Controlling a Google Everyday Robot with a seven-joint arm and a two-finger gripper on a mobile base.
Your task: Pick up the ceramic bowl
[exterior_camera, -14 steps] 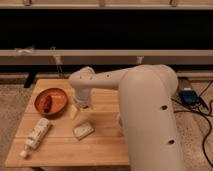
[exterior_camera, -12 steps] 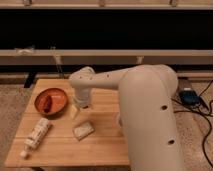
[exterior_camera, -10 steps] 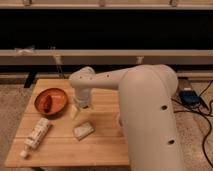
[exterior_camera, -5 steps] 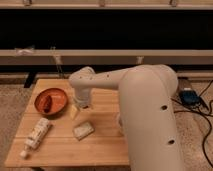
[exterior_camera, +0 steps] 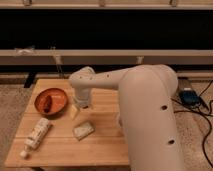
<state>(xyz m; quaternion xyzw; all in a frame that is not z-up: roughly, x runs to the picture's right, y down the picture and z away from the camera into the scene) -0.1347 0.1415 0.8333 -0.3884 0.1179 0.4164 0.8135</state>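
The ceramic bowl (exterior_camera: 50,100) is round, shallow and orange-red with a darker rim. It sits at the back left of the wooden table (exterior_camera: 105,145) and holds a dark item inside. My white arm reaches across from the right. My gripper (exterior_camera: 76,111) points down at the table just right of the bowl, apart from it. A pale yellowish piece shows at its tip.
A white bottle (exterior_camera: 36,136) lies on its side at the front left of the table. A small wrapped packet (exterior_camera: 83,130) lies in front of the gripper. A blue device with cables (exterior_camera: 190,96) lies on the floor at the right. Dark shelving runs behind.
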